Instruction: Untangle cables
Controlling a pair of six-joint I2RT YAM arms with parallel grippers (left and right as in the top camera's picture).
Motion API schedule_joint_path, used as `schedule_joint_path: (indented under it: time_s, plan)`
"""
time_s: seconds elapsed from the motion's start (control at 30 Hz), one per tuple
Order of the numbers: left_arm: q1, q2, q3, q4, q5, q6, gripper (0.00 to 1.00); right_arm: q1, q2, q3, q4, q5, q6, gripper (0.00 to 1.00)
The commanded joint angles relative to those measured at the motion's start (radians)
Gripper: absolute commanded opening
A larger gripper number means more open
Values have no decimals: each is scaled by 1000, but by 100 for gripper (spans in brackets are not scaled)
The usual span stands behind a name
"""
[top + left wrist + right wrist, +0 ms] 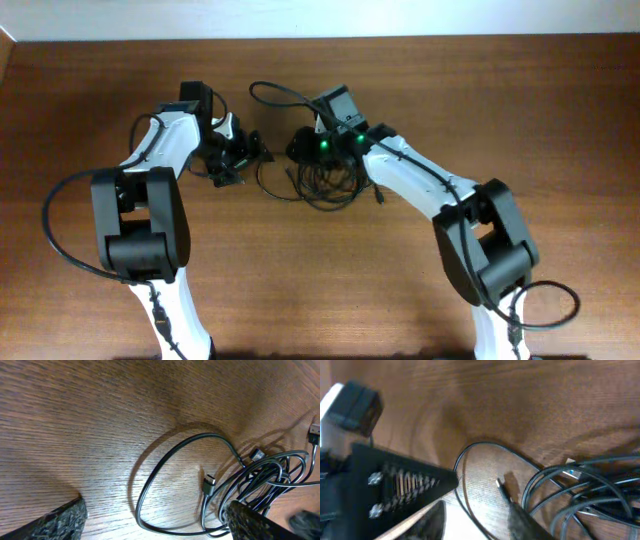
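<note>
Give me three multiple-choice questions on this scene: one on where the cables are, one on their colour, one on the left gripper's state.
1. Where are the cables? A middle of the table; B its left edge; C its near corner.
2. Their colour? A white; B black; C red.
3. The left gripper is: A open; B shut on a cable; C shut, empty.
Answers: 1A, overhead shows them centred; 2B, every strand is black; 3A, its fingers stand wide apart, gripping nothing.
</note>
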Motion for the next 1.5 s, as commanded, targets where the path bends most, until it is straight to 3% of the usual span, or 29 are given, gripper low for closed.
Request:
schedule_joint_path:
  time_s: [0.0, 0.43, 0.5, 0.53, 0.67, 0.77, 1.0, 1.33, 1.47]
  plan:
    - [1, -14, -5, 1, 19, -4, 91, 13, 56, 4, 19, 55, 136, 33]
    - [1, -14, -5, 1, 23, -4, 89, 14, 163, 3, 29, 142, 222, 31]
    - [1, -14, -5, 1, 23, -4, 88, 14, 164, 4, 20, 137, 220, 11]
    - [0, -14, -5, 1, 23, -4, 88, 12, 156, 4, 22, 92, 220, 7]
    - [1, -14, -5, 2, 33, -4, 87, 5, 97, 6, 17, 51, 157, 4]
    - [0, -14, -5, 1, 34, -4, 90, -1, 26, 6, 17, 3, 37, 4]
    - [0, -14, -5, 8, 53, -3, 96, -84, -148, 6, -10, -326, -184, 4]
    - [0, -14, -5, 10, 67, 0, 97, -88, -163, -3, -418, -212, -473, 5]
    - [0, -14, -5, 10, 67, 0, 98, -61, -122, -7, -433, -212, -477, 19]
